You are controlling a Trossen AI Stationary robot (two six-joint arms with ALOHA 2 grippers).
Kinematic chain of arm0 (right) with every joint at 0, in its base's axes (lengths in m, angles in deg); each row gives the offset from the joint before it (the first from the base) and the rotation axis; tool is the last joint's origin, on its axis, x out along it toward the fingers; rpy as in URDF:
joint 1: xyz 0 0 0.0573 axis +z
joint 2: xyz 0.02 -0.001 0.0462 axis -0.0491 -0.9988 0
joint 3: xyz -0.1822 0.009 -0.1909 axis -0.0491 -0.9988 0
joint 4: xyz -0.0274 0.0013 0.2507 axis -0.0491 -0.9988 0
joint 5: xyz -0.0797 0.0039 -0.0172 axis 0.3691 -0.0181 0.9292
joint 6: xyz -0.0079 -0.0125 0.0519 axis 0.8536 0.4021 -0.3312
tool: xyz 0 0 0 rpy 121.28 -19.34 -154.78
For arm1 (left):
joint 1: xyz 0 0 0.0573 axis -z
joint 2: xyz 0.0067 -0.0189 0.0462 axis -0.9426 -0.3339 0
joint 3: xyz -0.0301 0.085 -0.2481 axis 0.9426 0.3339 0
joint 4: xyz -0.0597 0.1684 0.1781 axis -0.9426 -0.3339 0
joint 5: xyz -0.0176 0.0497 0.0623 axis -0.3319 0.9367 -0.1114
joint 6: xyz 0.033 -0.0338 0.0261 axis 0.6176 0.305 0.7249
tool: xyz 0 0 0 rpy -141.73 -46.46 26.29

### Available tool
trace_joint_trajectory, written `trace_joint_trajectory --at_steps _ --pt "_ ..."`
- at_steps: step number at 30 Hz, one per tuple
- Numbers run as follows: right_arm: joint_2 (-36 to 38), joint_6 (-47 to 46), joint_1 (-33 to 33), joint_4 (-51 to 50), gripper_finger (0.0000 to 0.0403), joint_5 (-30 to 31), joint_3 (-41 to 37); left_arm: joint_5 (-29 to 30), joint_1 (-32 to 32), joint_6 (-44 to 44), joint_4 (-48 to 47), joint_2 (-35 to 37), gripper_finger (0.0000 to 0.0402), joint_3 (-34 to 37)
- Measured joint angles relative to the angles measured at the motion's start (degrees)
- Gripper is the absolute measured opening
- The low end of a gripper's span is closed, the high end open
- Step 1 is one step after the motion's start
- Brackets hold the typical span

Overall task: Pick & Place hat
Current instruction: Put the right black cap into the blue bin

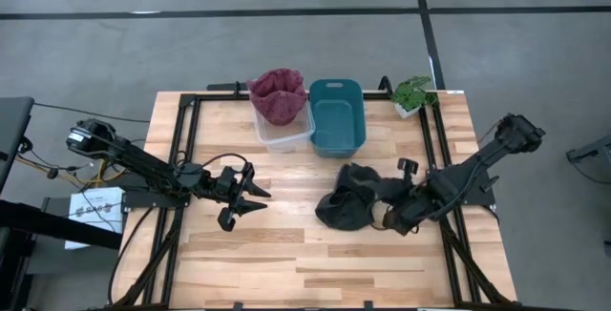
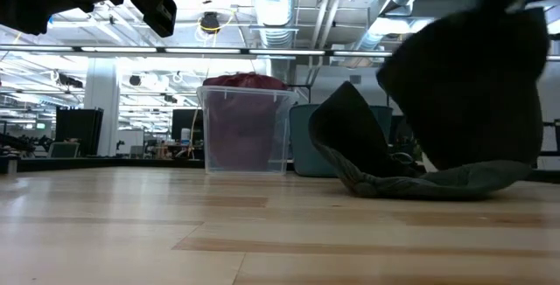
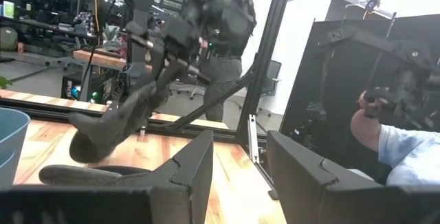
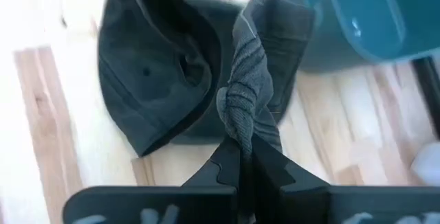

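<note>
Right gripper [image 4: 242, 157] clamped on a bunched fold of the dark hat [image 1: 348, 206], rest of hat hanging clear of the bench, left gripper [image 1: 250, 204] part-open, holding nothing, well apart from hat

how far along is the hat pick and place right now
Done: the right gripper has shut on a bunched fold of the dark hat. In hand: the lift; the whole hat is raised, but another dark hat lies on the table in the low view. Left: carrying it to a container. The teal bin looks empty; the clear bin holds a maroon hat. The left gripper waits open mid-table.
</note>
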Motion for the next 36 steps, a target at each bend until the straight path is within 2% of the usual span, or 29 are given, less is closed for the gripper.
trace_joint_trajectory --at_steps 10,19,27,30,36 --pt "2.75 13.62 -7.60 0.64 0.0002 4.49 8.94 0.00 -0.01 0.09 0.00 0.00 0.0135 0.00" --pt "2.75 25.52 -17.89 1.06 0.0002 4.66 18.14 0.00 -0.02 0.13 0.00 0.00 0.0135 0.00" --pt "2.75 38.57 -28.82 9.40 0.0001 3.95 23.87 0.00 0.00 0.13 0.02 0.00 0.0135 0.00" --pt "2.81 43.38 -33.79 13.94 0.0001 0.52 24.39 0.00 -0.04 0.13 0.17 0.00 0.0135 0.00" --pt "1.60 49.52 -44.42 19.96 0.0001 -11.61 24.36 0.00 -0.03 0.12 0.77 -0.02 0.0135 0.00"
